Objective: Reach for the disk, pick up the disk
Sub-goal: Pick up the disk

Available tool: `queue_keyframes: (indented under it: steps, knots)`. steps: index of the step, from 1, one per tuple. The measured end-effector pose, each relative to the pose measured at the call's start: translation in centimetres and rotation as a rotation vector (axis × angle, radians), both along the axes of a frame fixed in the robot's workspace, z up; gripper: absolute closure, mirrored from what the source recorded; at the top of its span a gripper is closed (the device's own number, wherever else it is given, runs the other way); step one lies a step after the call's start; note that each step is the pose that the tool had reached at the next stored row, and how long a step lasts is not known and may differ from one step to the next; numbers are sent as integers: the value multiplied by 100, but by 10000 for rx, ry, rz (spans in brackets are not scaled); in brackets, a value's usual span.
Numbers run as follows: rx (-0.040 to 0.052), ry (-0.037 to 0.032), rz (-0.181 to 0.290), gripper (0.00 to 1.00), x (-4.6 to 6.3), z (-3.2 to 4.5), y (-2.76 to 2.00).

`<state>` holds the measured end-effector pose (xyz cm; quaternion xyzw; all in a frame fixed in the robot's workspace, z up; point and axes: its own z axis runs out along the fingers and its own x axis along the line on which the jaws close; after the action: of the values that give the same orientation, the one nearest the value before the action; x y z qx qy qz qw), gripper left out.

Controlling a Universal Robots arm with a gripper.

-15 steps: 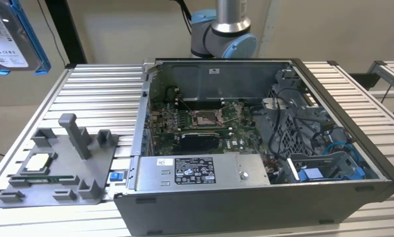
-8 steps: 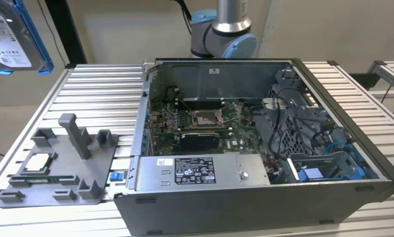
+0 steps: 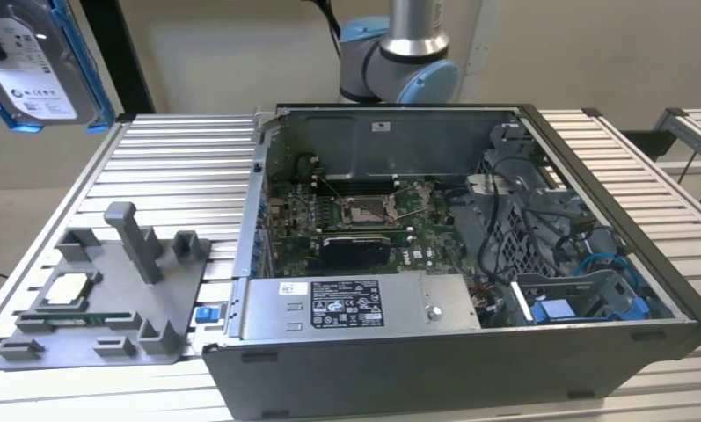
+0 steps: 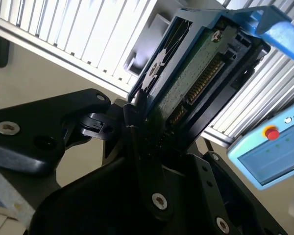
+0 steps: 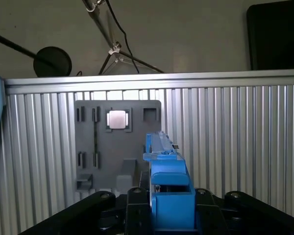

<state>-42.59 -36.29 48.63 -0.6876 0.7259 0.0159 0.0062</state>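
clearly the disk is off the bench: in the exterior view it hangs high at the far left, well above the slats, its white label facing the camera and a blue rail down each side. the jaws are clamped on it. in the second wrist view black fingers press against the lower end of the disk, whose green circuit board and connector row face the lens. in the first wrist view the disk stands edge-on, blue rail toward the camera, with black gripper parts close on both sides.

below it in that view lies the grey tray on the bench, a small square chip seated in one of its pockets. the exterior view has the same tray and chip just beside an open computer case, whose motherboard is exposed. the arm rises behind the case. a pale blue handset with a red button lies near the bench edge in the second wrist view.
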Motion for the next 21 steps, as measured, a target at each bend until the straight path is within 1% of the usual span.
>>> queue_keyframes:
  steps: [3, 13, 21]
  knots:
    - [3, -1, 0, 100, 83, 0, 0]
    - [2, 0, -1, 100, 280, 0, 0]
    - [2, 1, 0, 100, 509, 0, 0]
